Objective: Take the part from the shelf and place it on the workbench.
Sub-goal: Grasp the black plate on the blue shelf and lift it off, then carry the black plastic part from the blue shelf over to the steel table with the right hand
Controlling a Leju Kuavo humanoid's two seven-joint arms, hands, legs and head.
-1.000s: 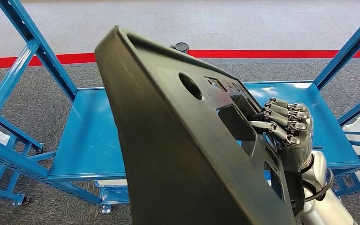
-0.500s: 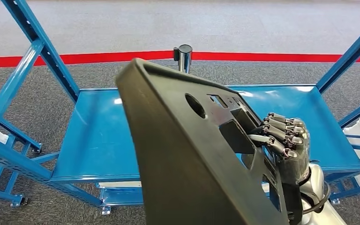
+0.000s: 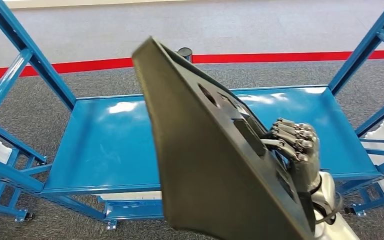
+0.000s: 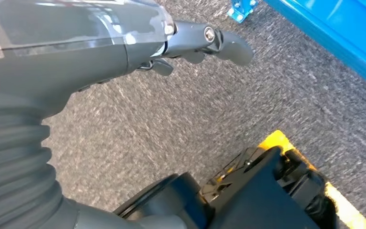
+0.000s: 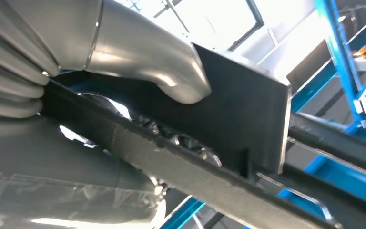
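A large dark grey panel part (image 3: 205, 165) with a round hole and several cut-outs is held up, tilted on edge, in front of the blue shelf (image 3: 105, 145) in the head view. My right hand (image 3: 295, 150) grips it at its right side, fingers curled over the panel's face. The right wrist view has the thumb (image 5: 152, 62) pressed on the dark panel (image 5: 238, 114), with fingers curled under its edge. My left hand (image 4: 190, 40) hangs above grey carpet with its fingers loosely bent, and it holds nothing.
The blue shelf deck (image 3: 300, 105) lies bare behind the panel, framed by slanted blue uprights (image 3: 25, 50) on both sides. A red floor line (image 3: 290, 57) runs beyond it, with a black post (image 3: 184, 52) peeking over the panel's top edge. Yellow floor tape (image 4: 286, 143) shows below my left hand.
The panel has turned more edge-on, with my right hand shifting slightly left in view. The view has shifted slightly, showing more of the shelf deck.
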